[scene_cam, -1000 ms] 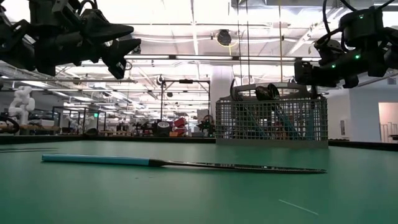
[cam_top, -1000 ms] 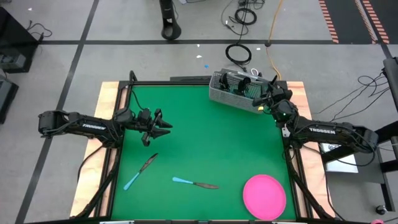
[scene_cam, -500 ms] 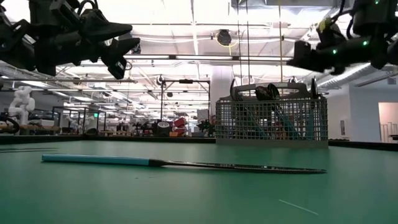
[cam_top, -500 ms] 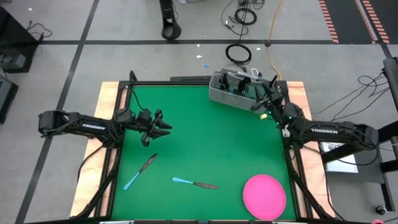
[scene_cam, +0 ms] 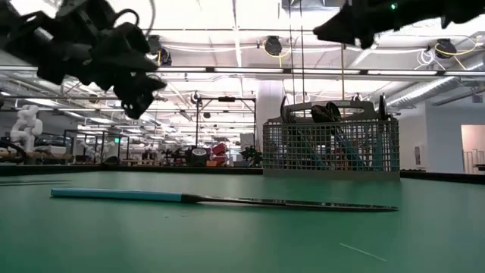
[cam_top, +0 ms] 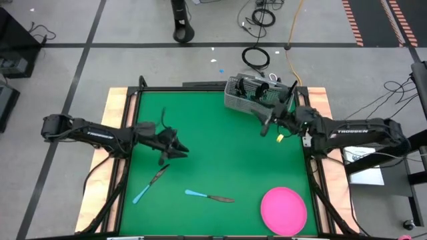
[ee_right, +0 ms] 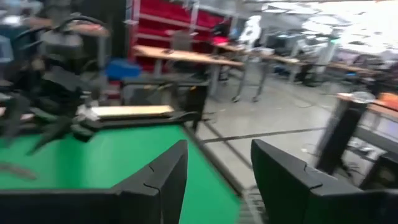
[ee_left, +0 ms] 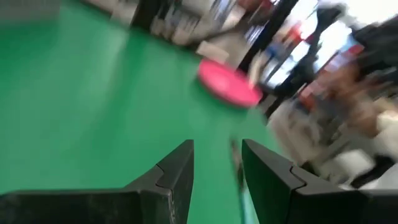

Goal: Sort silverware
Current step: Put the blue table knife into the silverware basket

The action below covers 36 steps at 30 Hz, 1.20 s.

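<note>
Silverware left on the desk is a knife [cam_top: 152, 184] at 7 o'clock and another [cam_top: 209, 196] at 6, so the left gripper [cam_top: 176, 151], jaws parted and empty, should descend squarely over the nearer handle while the right gripper [cam_top: 267, 127], jaws apart, hovers by the caddy [cam_top: 252, 95].

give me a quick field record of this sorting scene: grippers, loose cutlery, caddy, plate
left gripper: open, empty, above the mat by the left knife
right gripper: open, empty, just off the caddy's near side
loose silverware: two blue-handled knives, left knife and centre knife, flat on the mat
caddy: far edge, holds silverware already
plate: pink, near right corner, nothing on it
</note>
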Each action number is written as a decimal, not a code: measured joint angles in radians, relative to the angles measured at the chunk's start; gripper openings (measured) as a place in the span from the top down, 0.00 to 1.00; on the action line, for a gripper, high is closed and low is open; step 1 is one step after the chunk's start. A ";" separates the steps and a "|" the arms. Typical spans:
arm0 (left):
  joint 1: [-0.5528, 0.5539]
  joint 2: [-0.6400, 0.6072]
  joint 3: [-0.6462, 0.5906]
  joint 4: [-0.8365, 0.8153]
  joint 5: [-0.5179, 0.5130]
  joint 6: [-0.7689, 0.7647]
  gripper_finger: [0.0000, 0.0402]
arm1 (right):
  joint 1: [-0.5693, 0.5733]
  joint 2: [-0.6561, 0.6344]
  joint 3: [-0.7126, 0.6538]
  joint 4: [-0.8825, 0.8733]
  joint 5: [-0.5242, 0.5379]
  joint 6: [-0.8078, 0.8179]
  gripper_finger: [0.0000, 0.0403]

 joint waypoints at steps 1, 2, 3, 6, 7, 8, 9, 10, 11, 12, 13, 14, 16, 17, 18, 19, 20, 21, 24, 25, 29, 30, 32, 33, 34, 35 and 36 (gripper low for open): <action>-0.019 0.000 0.029 -0.089 -0.025 0.003 0.66 | 0.020 0.023 0.020 -0.013 -0.003 0.000 0.59; -0.038 0.000 0.059 -0.182 -0.053 0.007 0.66 | 0.040 0.045 0.035 -0.018 -0.003 0.000 0.59; -0.059 0.000 0.093 -0.274 -0.084 0.007 0.66 | 0.060 0.069 0.049 -0.018 -0.003 0.000 0.59; -0.123 0.000 0.189 -0.539 -0.157 0.003 0.66 | 0.115 0.144 0.083 -0.018 -0.003 0.003 0.59; -0.146 0.000 0.216 -0.620 -0.183 -0.003 0.66 | 0.135 0.171 0.092 -0.019 -0.003 0.009 0.59; -0.168 0.000 0.244 -0.703 -0.209 -0.018 0.66 | 0.152 0.199 0.101 -0.018 -0.003 0.020 0.59; -0.190 0.000 0.270 -0.776 -0.231 -0.032 0.66 | 0.167 0.227 0.110 -0.018 -0.003 0.035 0.59; -0.210 0.000 0.295 -0.845 -0.252 -0.052 0.66 | 0.183 0.257 0.118 -0.018 -0.002 0.055 0.59; -0.231 0.000 0.317 -0.909 -0.273 -0.074 0.66 | 0.196 0.288 0.129 -0.020 -0.002 0.080 0.59; -0.251 0.000 0.333 -0.965 -0.290 -0.102 0.66 | 0.208 0.321 0.141 -0.019 -0.001 0.112 0.59; -0.270 0.000 0.348 -1.018 -0.305 -0.129 0.66 | 0.221 0.353 0.154 -0.019 -0.001 0.140 0.59; -0.287 0.000 0.360 -1.062 -0.317 -0.152 0.66 | 0.234 0.387 0.166 -0.020 0.000 0.165 0.59; -0.317 0.000 0.373 -1.119 -0.337 -0.199 0.66 | 0.261 0.458 0.200 -0.026 0.003 0.196 0.59; -0.331 0.000 0.374 -1.141 -0.348 -0.218 0.66 | 0.273 0.493 0.221 -0.038 0.003 0.208 0.59; -0.343 0.000 0.374 -1.162 -0.357 -0.236 0.66 | 0.283 0.527 0.244 -0.056 0.002 0.217 0.59; -0.354 0.000 0.374 -1.179 -0.363 -0.246 0.66 | 0.291 0.564 0.271 -0.078 0.002 0.227 0.59; -0.365 0.000 0.374 -1.194 -0.366 -0.259 0.66 | 0.299 0.601 0.302 -0.103 0.001 0.239 0.59; -0.374 0.000 0.374 -1.208 -0.371 -0.277 0.66 | 0.305 0.637 0.332 -0.129 0.001 0.254 0.59; -0.406 0.000 0.374 -1.257 -0.378 -0.352 0.66 | 0.332 0.752 0.433 -0.194 0.005 0.285 0.59; -0.421 0.001 0.374 -1.272 -0.384 -0.378 0.66 | 0.345 0.788 0.466 -0.215 0.004 0.292 0.59; -0.488 0.012 0.373 -1.324 -0.425 -0.477 0.66 | 0.404 0.930 0.590 -0.274 0.002 0.312 0.59; -0.506 0.017 0.373 -1.324 -0.433 -0.498 0.66 | 0.420 0.959 0.617 -0.279 0.001 0.315 0.59; -0.541 0.023 0.373 -1.324 -0.450 -0.539 0.66 | 0.451 1.011 0.662 -0.279 0.002 0.317 0.59; -0.557 0.027 0.373 -1.324 -0.458 -0.560 0.66 | 0.466 1.035 0.684 -0.279 0.002 0.323 0.59; -0.572 0.033 0.373 -1.324 -0.464 -0.579 0.66 | 0.478 1.055 0.704 -0.277 0.002 0.333 0.59; -0.587 0.038 0.373 -1.324 -0.470 -0.596 0.66 | 0.491 1.073 0.721 -0.277 0.002 0.345 0.59; -0.602 0.043 0.373 -1.325 -0.472 -0.607 0.66 | 0.503 1.091 0.737 -0.278 0.001 0.357 0.59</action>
